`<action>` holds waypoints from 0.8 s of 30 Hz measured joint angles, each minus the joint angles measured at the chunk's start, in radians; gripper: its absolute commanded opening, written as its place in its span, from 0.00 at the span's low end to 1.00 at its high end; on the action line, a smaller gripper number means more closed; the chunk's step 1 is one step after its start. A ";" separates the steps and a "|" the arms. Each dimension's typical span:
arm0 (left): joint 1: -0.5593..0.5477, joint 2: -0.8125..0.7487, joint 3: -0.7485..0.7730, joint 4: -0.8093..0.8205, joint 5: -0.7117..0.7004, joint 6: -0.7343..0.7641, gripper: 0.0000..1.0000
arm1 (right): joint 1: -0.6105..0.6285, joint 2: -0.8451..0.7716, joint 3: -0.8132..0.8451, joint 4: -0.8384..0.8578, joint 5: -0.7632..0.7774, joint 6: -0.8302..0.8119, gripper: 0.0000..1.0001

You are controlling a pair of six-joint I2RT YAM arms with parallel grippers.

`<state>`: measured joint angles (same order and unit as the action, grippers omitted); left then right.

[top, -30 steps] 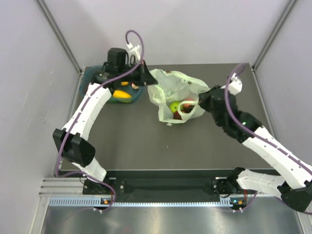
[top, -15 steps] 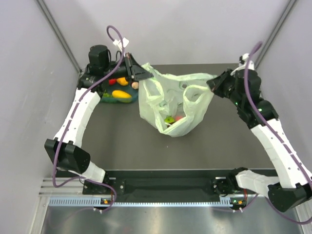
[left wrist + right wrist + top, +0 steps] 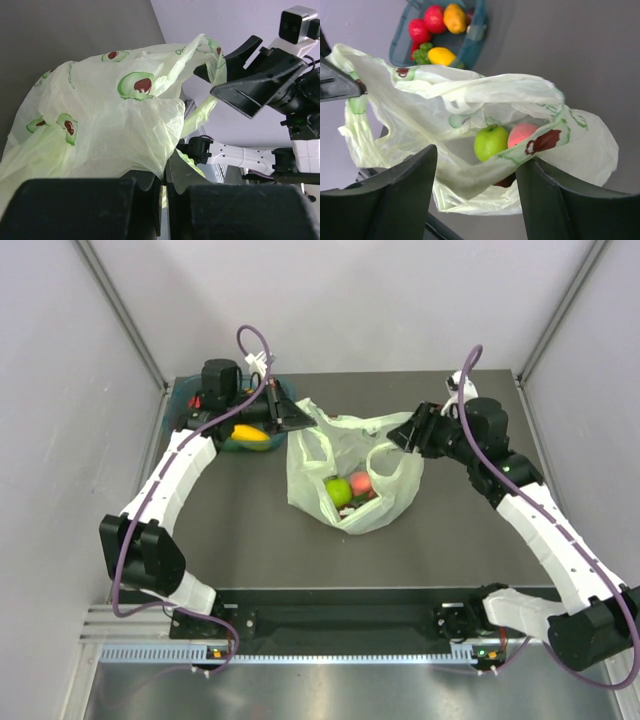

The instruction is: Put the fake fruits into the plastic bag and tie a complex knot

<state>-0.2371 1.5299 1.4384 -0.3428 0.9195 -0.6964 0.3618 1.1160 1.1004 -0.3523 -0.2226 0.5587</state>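
Note:
The pale green plastic bag [image 3: 350, 465] rests on the table with its mouth held wide. Inside lie two fake fruits, a green apple [image 3: 491, 142] and a pink peach [image 3: 522, 134]. My left gripper [image 3: 296, 418] is shut on the bag's left handle, the plastic pinched between its jaws [image 3: 165, 175]. My right gripper [image 3: 405, 435] stands open at the bag's right rim. A handle strip crosses loosely between its fingers [image 3: 477, 170] and leans on the right one. The knot is out of view.
A teal tub [image 3: 275, 437] stands at the back left behind the left gripper. It holds red apples [image 3: 434, 19], an orange [image 3: 455, 17], a yellow mango [image 3: 442, 56] and green grapes [image 3: 422, 52]. Grey walls close in both sides.
The right gripper has opened and let the bag's right handle go slack. Both arms, raised and spread half a second ago, have come down and inward, and the bag has sagged.

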 measured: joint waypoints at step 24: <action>0.000 -0.014 0.037 -0.017 -0.058 0.019 0.07 | 0.243 -0.009 -0.013 0.073 0.045 -0.060 0.94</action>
<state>-0.2371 1.5154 1.4754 -0.3599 0.8619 -0.6777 0.6044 1.1072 1.0870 -0.2790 -0.1780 0.4992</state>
